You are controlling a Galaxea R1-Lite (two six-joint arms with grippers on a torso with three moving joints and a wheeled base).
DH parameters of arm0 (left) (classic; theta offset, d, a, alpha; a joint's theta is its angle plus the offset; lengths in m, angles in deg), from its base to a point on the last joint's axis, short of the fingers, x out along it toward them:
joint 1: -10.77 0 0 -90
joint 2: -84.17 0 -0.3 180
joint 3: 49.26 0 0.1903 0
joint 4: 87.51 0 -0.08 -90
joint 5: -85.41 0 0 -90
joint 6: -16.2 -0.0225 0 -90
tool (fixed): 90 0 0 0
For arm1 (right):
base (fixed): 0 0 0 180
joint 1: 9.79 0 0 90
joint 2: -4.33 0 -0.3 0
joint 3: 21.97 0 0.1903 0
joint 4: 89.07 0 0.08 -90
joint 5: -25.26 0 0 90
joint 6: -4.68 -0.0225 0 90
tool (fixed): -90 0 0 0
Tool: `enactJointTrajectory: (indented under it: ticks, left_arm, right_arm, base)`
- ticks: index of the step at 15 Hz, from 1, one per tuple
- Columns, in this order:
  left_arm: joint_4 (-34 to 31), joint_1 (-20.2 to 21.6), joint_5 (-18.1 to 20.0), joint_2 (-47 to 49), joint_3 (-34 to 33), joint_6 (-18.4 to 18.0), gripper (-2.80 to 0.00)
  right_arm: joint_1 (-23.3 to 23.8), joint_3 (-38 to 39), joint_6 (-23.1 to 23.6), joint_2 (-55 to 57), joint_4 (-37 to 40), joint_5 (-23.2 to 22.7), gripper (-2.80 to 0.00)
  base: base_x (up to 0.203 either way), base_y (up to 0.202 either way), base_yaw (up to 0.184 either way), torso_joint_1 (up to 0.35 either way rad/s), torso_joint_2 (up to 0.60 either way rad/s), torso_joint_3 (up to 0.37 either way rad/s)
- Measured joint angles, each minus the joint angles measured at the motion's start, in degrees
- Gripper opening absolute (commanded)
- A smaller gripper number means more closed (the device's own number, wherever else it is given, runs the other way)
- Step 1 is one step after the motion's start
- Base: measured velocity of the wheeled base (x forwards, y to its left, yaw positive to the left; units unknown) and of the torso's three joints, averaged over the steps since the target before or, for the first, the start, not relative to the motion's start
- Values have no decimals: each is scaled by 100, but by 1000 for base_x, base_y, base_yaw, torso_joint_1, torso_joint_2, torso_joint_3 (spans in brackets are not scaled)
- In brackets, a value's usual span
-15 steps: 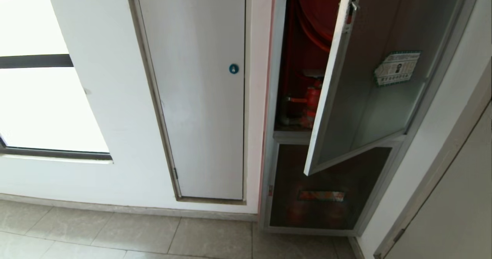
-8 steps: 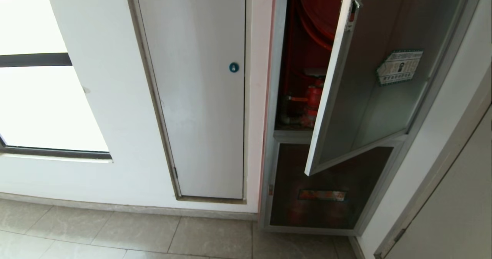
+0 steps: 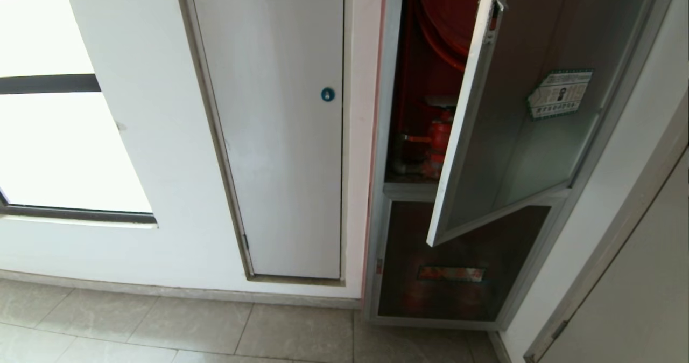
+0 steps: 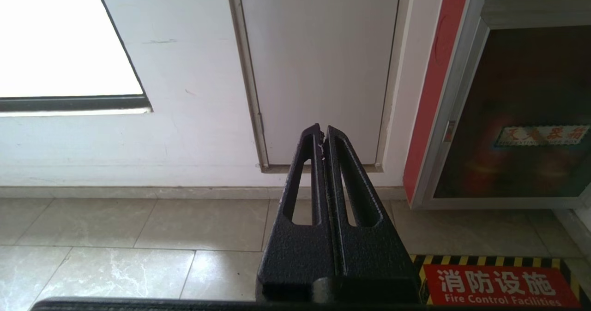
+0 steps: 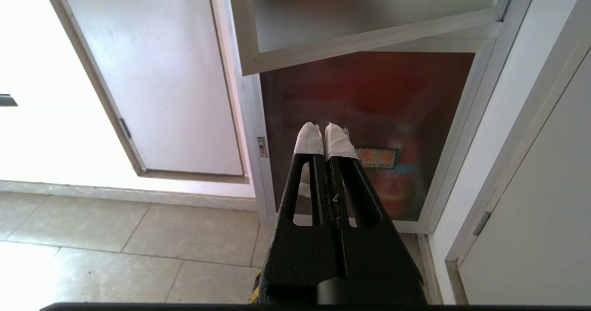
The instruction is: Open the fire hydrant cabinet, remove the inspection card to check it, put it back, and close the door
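A: Anything different around the cabinet (image 3: 385, 153) since a second ago?

B: Barely. The door (image 3: 530, 115) stands ajar as before; only the view has crept sideways a touch. So the closing isn't done, I'd judge.

A: Grippers?

B: Left gripper (image 4: 322, 134) pressed together, low, facing the white door (image 3: 280, 137) left of the cabinet. Right gripper (image 5: 324, 131) together too, empty, below the door's bottom edge.

A: The door itself?

B: Silver frame, tinted glass, green sticker (image 3: 559, 93); red valve (image 3: 437, 139) visible inside. No card seen.
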Motion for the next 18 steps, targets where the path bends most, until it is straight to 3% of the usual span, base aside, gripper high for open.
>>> enactJointTrajectory:
  ticks: [7, 10, 15, 18]
  left_arm:
    - [0, 0, 0, 5, 0, 0, -280]
    - [-2, 0, 0, 5, 0, 2, -280]
    - [-1, 0, 2, 5, 0, 2, -280]
    - [-1, 0, 1, 5, 0, 1, -280]
  right_arm:
    - [-6, 0, 209, 69, -84, -37, -280]
    - [-6, -141, 262, 533, -349, -256, -280]
    - [-124, -1368, 315, 1948, -593, -1002, -280]
    - [-451, -2405, 328, 3052, -679, -1583, -280]
  base:
    - [0, 0, 0, 0, 0, 0]
    - [0, 0, 0, 0, 0, 0]
    - [0, 0, 0, 0, 0, 0]
    - [0, 0, 0, 0, 0, 0]
